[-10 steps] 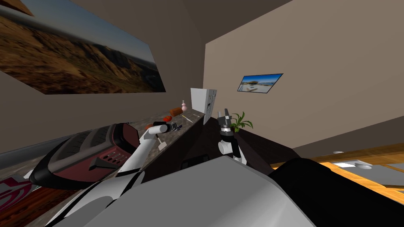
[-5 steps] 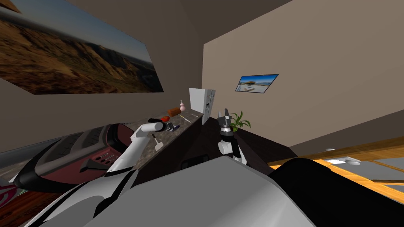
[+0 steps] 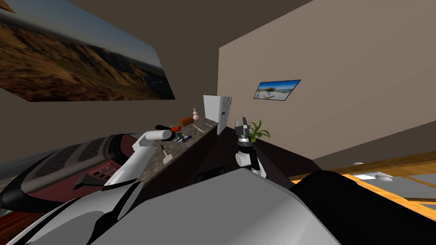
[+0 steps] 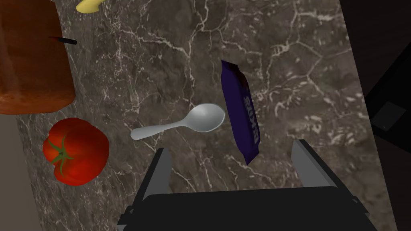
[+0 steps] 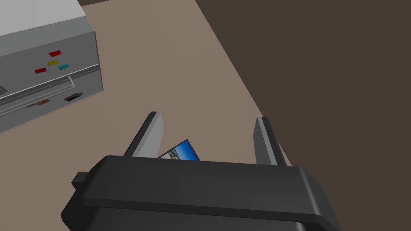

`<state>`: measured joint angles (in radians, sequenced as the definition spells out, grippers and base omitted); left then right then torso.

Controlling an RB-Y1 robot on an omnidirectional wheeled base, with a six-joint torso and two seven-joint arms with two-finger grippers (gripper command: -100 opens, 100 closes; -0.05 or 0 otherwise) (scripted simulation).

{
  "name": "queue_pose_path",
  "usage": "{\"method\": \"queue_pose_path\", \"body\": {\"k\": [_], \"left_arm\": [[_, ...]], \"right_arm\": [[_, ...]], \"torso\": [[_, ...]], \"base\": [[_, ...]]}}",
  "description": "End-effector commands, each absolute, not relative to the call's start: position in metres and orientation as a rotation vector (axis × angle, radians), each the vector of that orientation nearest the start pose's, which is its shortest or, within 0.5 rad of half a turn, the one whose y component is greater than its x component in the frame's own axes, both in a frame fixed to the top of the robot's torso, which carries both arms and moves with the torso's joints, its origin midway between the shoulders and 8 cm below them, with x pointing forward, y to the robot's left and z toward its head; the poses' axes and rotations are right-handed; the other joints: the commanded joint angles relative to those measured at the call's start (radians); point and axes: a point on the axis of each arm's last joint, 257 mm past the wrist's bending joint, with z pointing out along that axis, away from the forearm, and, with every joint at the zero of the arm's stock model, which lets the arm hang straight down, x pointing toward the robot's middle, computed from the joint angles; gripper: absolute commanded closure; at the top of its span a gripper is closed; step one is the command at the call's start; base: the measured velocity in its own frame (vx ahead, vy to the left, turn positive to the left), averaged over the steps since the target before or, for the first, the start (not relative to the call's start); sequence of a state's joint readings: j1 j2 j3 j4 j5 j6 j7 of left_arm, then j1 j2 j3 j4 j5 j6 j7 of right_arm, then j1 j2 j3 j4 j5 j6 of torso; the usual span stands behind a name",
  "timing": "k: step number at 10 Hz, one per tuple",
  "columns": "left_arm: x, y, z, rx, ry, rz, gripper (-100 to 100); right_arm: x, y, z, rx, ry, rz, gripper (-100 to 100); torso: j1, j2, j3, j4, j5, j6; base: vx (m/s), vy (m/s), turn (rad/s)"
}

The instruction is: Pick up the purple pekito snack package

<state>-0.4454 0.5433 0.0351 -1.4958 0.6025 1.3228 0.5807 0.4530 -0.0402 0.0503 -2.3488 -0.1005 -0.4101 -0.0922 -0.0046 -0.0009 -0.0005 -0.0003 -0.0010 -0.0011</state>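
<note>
Two thin grey fingers spread wide with nothing clamped: that's the left gripper (image 4: 230, 147), pointing down at a dark brown marble countertop with white veins (image 4: 281, 60). The purple snack package with white lettering (image 4: 241, 110) lies flat on that counter. Its near end pokes in between the two fingers, closer to one of them than the other, and neither finger is pressing on it. The rest of the pack runs away from the gripper.

Right up against the pack's long edge is the bowl of a light grey spoon (image 4: 188, 122). I honestly can't tell if they touch, and its handle angles off away from the pack. Further out past the spoon sits a round red tomato with a green stem (image 4: 75, 150). Beyond that is a big reddish-brown loaf-shaped block (image 4: 32, 76), with a bit of something pale yellow (image 4: 90, 5) past its far end.

From the head view the left gripper (image 3: 184, 137) is stretched out over the counter, just beside the tomato (image 3: 176, 127). The brown block (image 3: 186, 121) and a small pink bottle (image 3: 195, 115) are further along, towards a white fridge (image 3: 217, 112).

The right gripper (image 3: 242, 125) is held up off the edge of the counter, near a green potted plant (image 3: 257, 131). In its own wrist view the fingers (image 5: 154, 132) are wide apart too and hold nothing.
</note>
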Motion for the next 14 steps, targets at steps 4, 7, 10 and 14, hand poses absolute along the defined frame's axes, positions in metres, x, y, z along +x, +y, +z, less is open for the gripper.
{"method": "queue_pose_path", "body": {"k": [4, 7, 10, 14], "left_arm": [[0.527, 0.35, -0.25, -2.448, 1.384, -0.718, -100], [0.512, 0.365, -0.251, -2.493, 1.353, -0.633, -100], [0.498, 0.373, -0.256, -2.539, 1.335, -0.561, -100], [0.474, 0.379, -0.267, -2.611, 1.321, -0.459, -100]], "right_arm": [[0.349, -0.262, 0.052, 0.715, 0.553, 1.53, 0], [0.349, -0.262, 0.052, 0.715, 0.553, 1.531, 0], [0.349, -0.262, 0.052, 0.715, 0.553, 1.53, 0], [0.349, -0.262, 0.052, 0.715, 0.553, 1.53, 0]], "torso": [[0.0, -0.002, -0.001, 0.0, 0.0, 0.0], [0.0, -0.003, -0.002, -0.001, 0.0, 0.0], [-0.002, -0.006, -0.004, -0.002, 0.0, 0.0], [-0.001, -0.008, -0.005, -0.002, 0.0, 0.0]], "base": [[0.037, -0.072, 0.042], [0.07, -0.082, 0.068], [0.106, -0.099, 0.066], [0.121, -0.086, 0.083]]}}
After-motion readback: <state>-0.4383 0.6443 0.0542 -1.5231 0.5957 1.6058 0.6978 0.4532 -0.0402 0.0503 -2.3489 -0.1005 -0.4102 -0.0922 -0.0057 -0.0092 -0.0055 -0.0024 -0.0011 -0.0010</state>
